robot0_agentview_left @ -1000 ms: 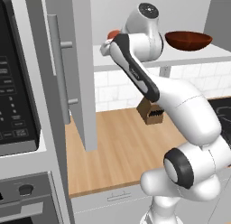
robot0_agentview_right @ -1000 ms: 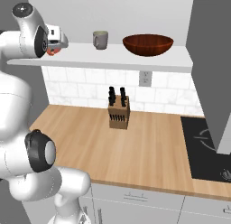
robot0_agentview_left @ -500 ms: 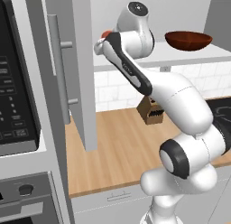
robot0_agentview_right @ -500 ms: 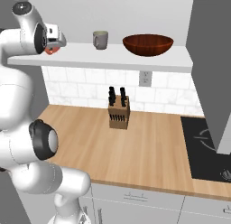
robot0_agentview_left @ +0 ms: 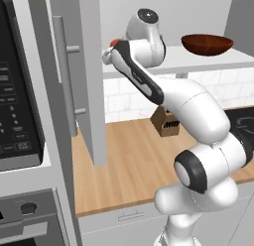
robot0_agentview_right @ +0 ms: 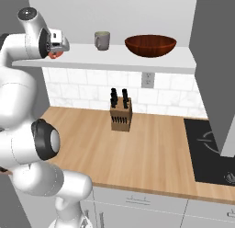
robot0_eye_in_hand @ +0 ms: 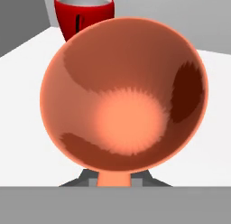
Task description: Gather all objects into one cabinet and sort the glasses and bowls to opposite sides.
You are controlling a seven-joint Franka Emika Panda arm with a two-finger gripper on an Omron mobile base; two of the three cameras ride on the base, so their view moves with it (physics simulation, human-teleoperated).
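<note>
Orange-red cup (robot0_eye_in_hand: 124,94) sat clenched in the gripper (robot0_agentview_right: 55,48) at the left end of the white shelf (robot0_agentview_right: 137,61).

The hand view looked straight into the cup's mouth, with the red cup (robot0_eye_in_hand: 84,13) standing just behind it on the shelf. Further right stood the grey tumbler (robot0_agentview_right: 102,40) and the dark reddish-brown bowl (robot0_agentview_right: 150,44), well apart from the held cup. The risk, as a judgement: pushing further in could knock the red cup over, and the open grey cabinet door (robot0_agentview_left: 84,76) stood near the arm.
</note>
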